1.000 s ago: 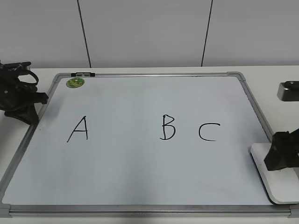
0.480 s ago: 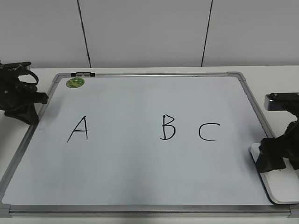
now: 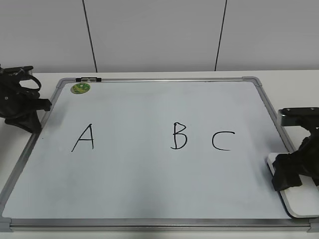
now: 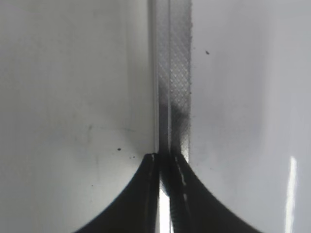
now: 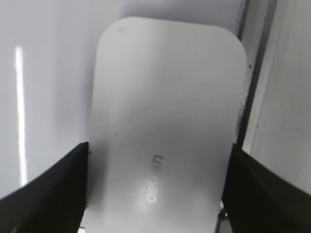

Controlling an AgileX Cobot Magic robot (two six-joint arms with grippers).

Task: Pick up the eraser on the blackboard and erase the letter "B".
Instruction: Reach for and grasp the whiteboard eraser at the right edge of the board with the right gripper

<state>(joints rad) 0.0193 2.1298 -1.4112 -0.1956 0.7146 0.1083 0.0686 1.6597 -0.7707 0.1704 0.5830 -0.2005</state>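
Since the eraser is a rigid white plastic block with a smooth, slightly glossy top, I'd expect it to be light, stiff and a bit slick: no give under the pads, so grip has to come from squeezing the two long side walls, not the top face.

Where it sits: flat at the lower right corner of the blackboard, long axis running along the right frame rail, one long edge just beside that rail. In the exterior view only part of the eraser shows past the arm.

Right gripper: fingers spread, one on each long side of the block, straddling it across the short width. Left pad looks touching or nearly touching the edge; right pad sits at the edge on the frame side. Can't tell if it's actually clamped yet, reads as open around it. Right gripper is low over the eraser in the exterior view.

Hold point: mid-length, low on the side walls, so the dark wiping face stays flat when pressed. The frame-side finger has little room.

Left gripper: tips pressed together, parked over the board's left frame rail, idle.

Letter "B" is intact, mid-board, between "A" and "C"; C is close, so wipe narrow.
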